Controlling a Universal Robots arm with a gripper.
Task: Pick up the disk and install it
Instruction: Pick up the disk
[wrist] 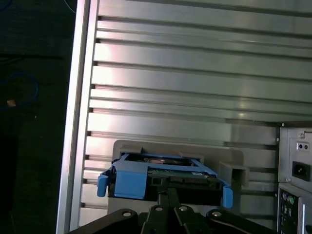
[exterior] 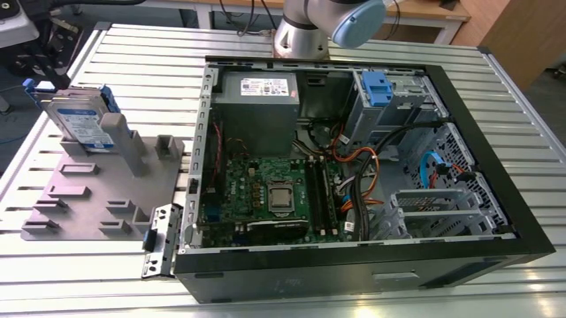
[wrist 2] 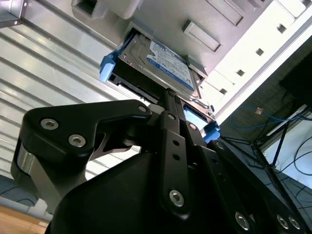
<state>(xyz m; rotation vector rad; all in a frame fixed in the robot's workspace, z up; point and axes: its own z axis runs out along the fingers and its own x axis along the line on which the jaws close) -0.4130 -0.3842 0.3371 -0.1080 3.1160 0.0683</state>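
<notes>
The disk [exterior: 81, 123], silver-grey with a white-and-blue label and a blue carrier frame, stands on edge in a grey slotted fixture [exterior: 97, 192] on the exterior view's left, beside the open computer case [exterior: 354, 172]. In both wrist views the gripper [wrist 2: 168, 95] [wrist: 168, 192] points at the disk [wrist 2: 163, 61] [wrist: 163, 178]. Its thin black fingers are pressed together, and their tips sit at the disk's near edge between the blue carrier tabs. I cannot tell whether they touch it. Nothing is held between the fingers.
Inside the case are a grey power-supply box [exterior: 258, 93], a green motherboard [exterior: 274, 192], cables and a blue latch tab [exterior: 375, 89] at the drive bay. The arm's base [exterior: 309, 26] stands behind the case. The slatted metal table [exterior: 132, 59] ends near the fixture.
</notes>
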